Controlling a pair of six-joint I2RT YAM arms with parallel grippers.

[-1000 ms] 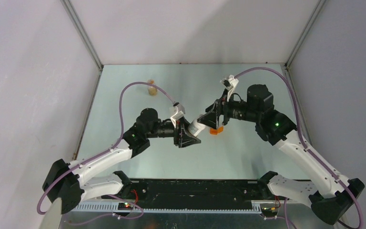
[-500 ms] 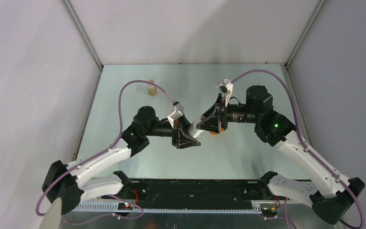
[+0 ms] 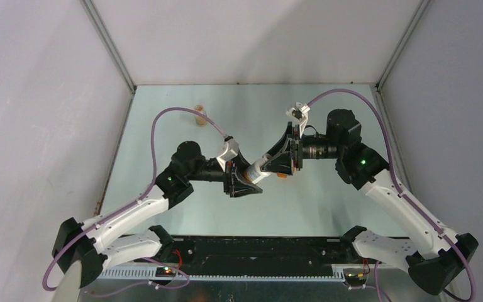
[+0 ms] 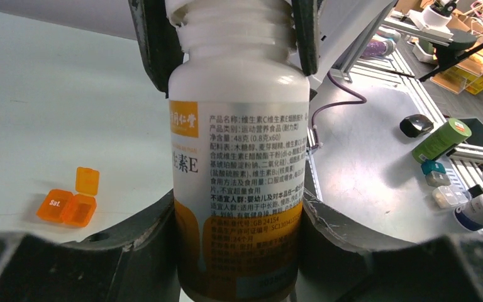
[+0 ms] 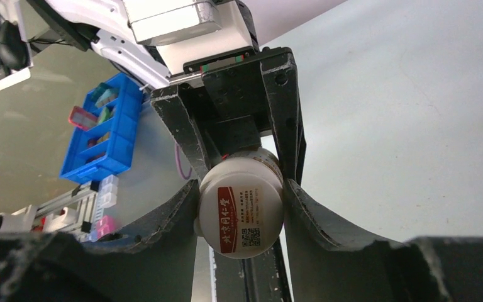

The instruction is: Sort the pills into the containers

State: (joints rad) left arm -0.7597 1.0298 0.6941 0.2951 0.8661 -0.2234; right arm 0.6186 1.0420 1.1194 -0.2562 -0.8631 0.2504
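A white pill bottle [image 4: 239, 145] with an orange-banded label is held in the air between both arms [image 3: 253, 172]. My left gripper [image 4: 239, 211] is shut on its lower body [image 3: 239, 179]. My right gripper [image 5: 241, 201] is shut on the bottle's white cap [image 5: 241, 211], which has a red label and a QR code; this gripper also shows in the top view [image 3: 275, 165]. The bottle's threaded neck shows bare in the left wrist view. An orange pill box [image 4: 69, 202] lies open on the table, mostly hidden under the right gripper in the top view [image 3: 282, 176].
A small amber container [image 3: 200, 116] stands at the far left of the table. The enclosure walls rise on the left, right and back. Both arms meet over the table's middle.
Both arms have shifted a little upward with the bottle. My right gripper has come in over the bottle's cap end and closed on it.
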